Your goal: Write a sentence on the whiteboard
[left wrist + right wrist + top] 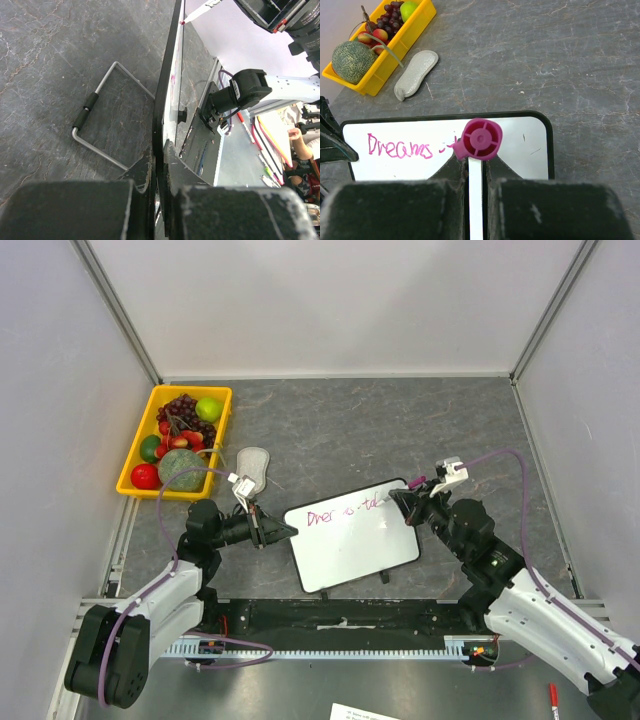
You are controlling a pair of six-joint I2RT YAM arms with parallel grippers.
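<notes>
The whiteboard (350, 545) lies slantwise on the table between the arms, seen edge-on (167, 100) in the left wrist view. The sentence (345, 512) shows as pink "Dreams" (399, 146) plus a few short strokes near the pen. My left gripper (285, 532) is shut on the board's left edge (158, 155). My right gripper (405, 498) is shut on a magenta marker (481, 139), seen end-on above the board's upper right part (525, 150). The marker's tip is hidden under its own body.
A yellow bin (131, 455) of fruit stands at the back left, with a grey oval eraser pad (252, 465) beside it. A wire stand (97, 125) lies on the table under the board. A red pen (552, 695) lies beyond the near edge.
</notes>
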